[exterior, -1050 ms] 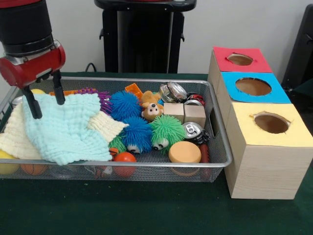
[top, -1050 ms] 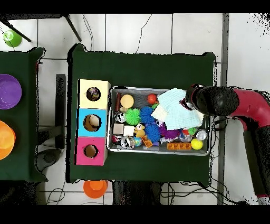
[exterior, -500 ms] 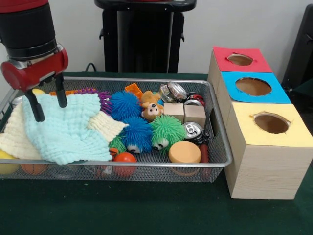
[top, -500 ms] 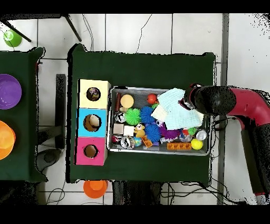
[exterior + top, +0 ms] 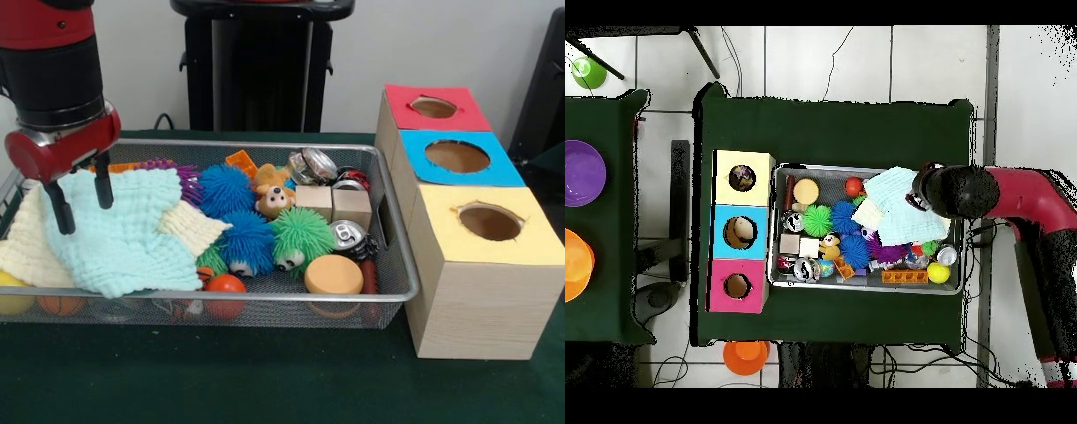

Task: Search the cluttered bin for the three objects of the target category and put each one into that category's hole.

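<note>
My gripper [image 5: 81, 203] hangs open over the left part of the wire bin [image 5: 388, 287], its two black fingers [image 5: 62, 208] just above a pale blue cloth [image 5: 119, 234]. Nothing is between them. Under that cloth lies a cream cloth [image 5: 190, 227]. In the overhead view the arm's head [image 5: 960, 190] covers the gripper above the cloth [image 5: 895, 205]. Right of the bin stand three boxes with holes: red [image 5: 434, 108], blue [image 5: 457, 156] and yellow [image 5: 488, 222].
The bin also holds spiky balls in blue [image 5: 227, 188], green [image 5: 302, 237] and purple [image 5: 181, 175], a plush dog [image 5: 274, 199], two wooden cubes [image 5: 351, 208], crushed cans [image 5: 347, 235], an orange disc [image 5: 333, 275] and small balls [image 5: 225, 285].
The gripper has moved down slightly, staying open just above the pale blue cloth. The cloths and toys have not moved.
</note>
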`<state>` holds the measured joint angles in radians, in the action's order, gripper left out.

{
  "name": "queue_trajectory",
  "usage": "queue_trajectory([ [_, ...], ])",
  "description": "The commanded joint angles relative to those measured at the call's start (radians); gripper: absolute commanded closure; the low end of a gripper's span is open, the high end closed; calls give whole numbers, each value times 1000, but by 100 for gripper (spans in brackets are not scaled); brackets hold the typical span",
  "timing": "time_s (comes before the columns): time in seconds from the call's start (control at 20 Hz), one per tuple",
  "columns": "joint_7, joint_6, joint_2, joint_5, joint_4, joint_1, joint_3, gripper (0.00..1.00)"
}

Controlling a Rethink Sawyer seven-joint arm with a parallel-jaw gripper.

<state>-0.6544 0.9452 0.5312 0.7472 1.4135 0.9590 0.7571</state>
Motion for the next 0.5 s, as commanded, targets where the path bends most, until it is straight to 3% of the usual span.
queue_trajectory([
  [0.05, 212, 61, -60, 131, -22, -33, -90, 0],
  [0.5, 180, 34, -94, 186, -27, -54, -131, 0],
])
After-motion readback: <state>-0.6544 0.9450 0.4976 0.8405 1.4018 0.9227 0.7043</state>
